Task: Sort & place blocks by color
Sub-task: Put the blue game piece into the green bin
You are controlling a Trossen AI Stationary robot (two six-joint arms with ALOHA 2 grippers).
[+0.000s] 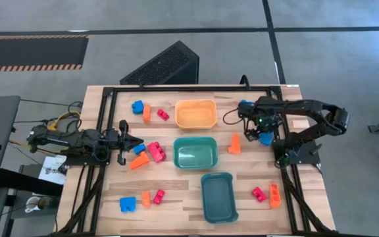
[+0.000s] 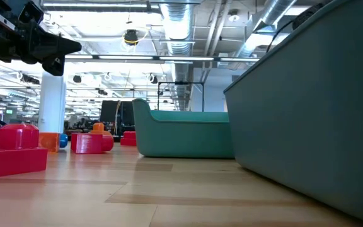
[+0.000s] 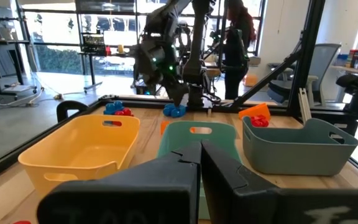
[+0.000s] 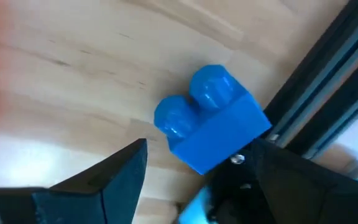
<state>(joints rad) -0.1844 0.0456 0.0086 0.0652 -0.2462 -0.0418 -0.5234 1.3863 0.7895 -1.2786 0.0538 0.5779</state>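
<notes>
Right wrist view: right gripper [image 4: 194, 171] directed down at a blue brick [image 4: 213, 121] on the table [image 4: 61, 68], fingers [image 4: 114, 174] spread wide to either side of it, brick lying free between them beside the dark frame rail [image 4: 328, 93]. In the high view, same gripper [image 1: 258, 129] at the table's right edge, just over that brick [image 1: 266, 139], right of the orange tray [image 1: 196, 113].

Left gripper [image 1: 131, 141] at the table's left side, fingers closed together to a point, nothing held, aimed toward the trays. In the left wrist view, fingers [image 3: 185, 168] pressed together in front of the orange tray [image 3: 79, 146], green tray [image 3: 197, 140] and teal tray [image 3: 300, 146].

Blocks, high view: blue [image 1: 137, 106], orange [image 1: 147, 113] and red [image 1: 163, 114] pieces left of the orange tray; orange wedge [image 1: 139, 161] and pink brick [image 1: 156, 152] left of the green tray [image 1: 195, 152], near the left gripper; orange piece [image 1: 234, 144] right of the green tray; blue [image 1: 127, 205], orange [image 1: 146, 198] and pink [image 1: 158, 195] left of the teal tray [image 1: 218, 196]; pink [image 1: 260, 193] and orange [image 1: 275, 195] right of it. All three trays empty.
</notes>
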